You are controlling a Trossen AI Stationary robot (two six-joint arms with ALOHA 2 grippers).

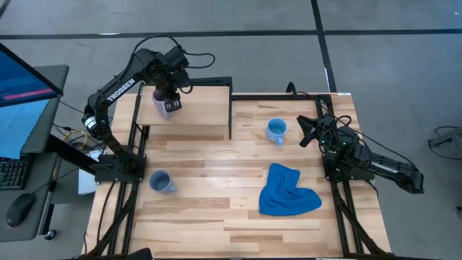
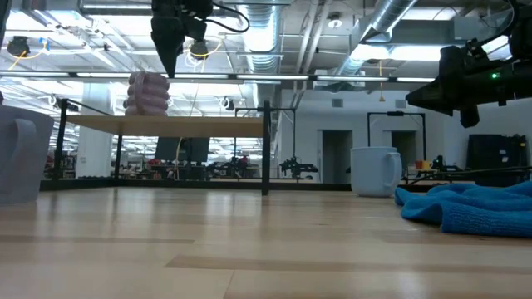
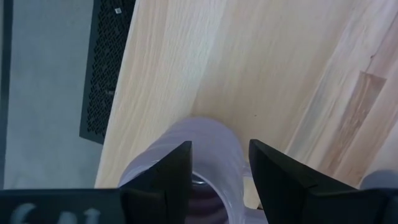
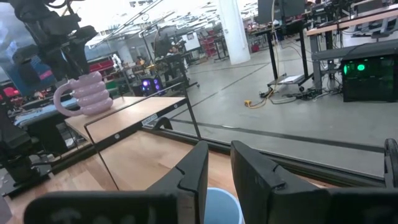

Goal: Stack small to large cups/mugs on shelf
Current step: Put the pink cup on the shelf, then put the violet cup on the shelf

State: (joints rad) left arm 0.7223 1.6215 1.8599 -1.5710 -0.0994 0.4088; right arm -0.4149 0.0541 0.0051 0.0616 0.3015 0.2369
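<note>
While the pale purple mug [image 1: 167, 106] sits upright on the shelf [image 1: 202, 108], my left claw [image 1: 171, 95] hangs directly above it, fingers pointing down on either side of the rim. From the left wrist view the two fingers [image 3: 171, 177] straddle the mug's rim with gaps showing, so I read the claw as parted and not gripping (the low view shows the tips just over the mug top, apart from it). Judgement: first mug is placed; this is the release-and-retreat step.

My right claw [image 1: 309, 131] hovers just beside the bright light blue mug [image 1: 276, 131], which stands on the surface right under its fingertips; the fingers stand a narrow gap apart, holding nothing. The grey-blue mug [image 1: 161, 181] stands well away from both claws, near the left arm's base, and the blue cloth [image 1: 287, 191] lies near the right arm's base.

Next move calls for lifting the left claw straight up clear of the rim, then fetching a second mug and lowering it squarely onto the purple one.
</note>
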